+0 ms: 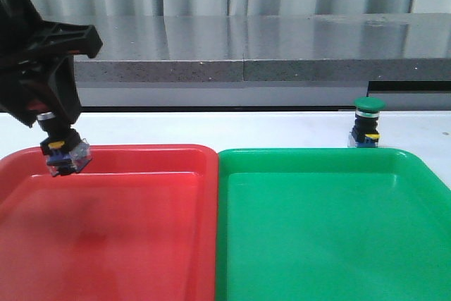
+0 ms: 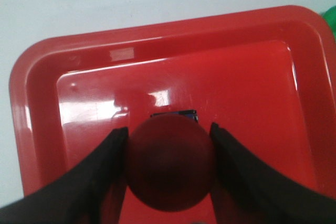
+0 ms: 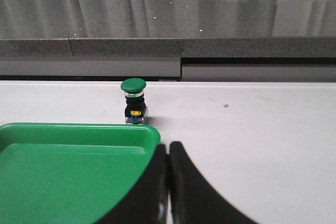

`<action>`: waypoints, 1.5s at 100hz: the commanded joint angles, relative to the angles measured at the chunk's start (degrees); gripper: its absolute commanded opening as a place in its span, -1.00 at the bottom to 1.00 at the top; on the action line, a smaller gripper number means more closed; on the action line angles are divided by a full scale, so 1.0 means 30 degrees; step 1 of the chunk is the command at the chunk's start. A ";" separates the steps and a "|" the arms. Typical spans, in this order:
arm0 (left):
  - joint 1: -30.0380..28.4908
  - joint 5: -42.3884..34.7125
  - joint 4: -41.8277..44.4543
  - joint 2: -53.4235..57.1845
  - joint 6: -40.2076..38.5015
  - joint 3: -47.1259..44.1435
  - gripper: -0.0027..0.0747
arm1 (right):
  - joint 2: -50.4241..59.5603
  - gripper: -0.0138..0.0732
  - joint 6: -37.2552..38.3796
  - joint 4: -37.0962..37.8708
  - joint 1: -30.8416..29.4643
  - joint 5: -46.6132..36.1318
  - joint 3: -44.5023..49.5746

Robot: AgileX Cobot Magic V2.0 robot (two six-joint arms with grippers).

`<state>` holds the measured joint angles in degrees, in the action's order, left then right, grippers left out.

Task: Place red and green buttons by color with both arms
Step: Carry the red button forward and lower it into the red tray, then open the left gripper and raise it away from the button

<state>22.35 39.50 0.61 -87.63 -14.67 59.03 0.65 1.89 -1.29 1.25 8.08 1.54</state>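
Left end effector (image 2: 169, 150) grasps red button (image 2: 170, 163) above red tray (image 1: 141, 244): placing step; next, lower and release. Right end effector (image 3: 168, 182) clenched, empty.

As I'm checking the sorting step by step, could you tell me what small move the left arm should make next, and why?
Probably lower a little, then open. The left claw grips the red button by its cap, and the front view shows its base hanging just above the red tray, near the back rim. The green button stands on the table behind the green tray, with the right claw shut and empty.
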 commanded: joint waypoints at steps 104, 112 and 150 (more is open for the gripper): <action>0.0555 -0.3273 0.0246 -0.1243 -0.0936 -0.1172 0.06 | 0.0383 -0.94 0.0003 0.0192 0.0012 -0.1562 -0.0275; 0.0555 -0.3231 0.0198 -0.1243 -0.0936 -0.1172 0.28 | 0.0383 -0.94 0.0003 0.0192 0.0012 -0.1562 -0.0275; 0.0555 -0.3544 -0.0004 -0.0864 -0.0936 -0.1172 0.46 | 0.0383 -0.94 0.0003 0.0192 0.0012 -0.1562 -0.0275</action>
<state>23.63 31.53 1.14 -93.40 -16.88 54.44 0.65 1.89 -1.29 1.25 8.08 1.54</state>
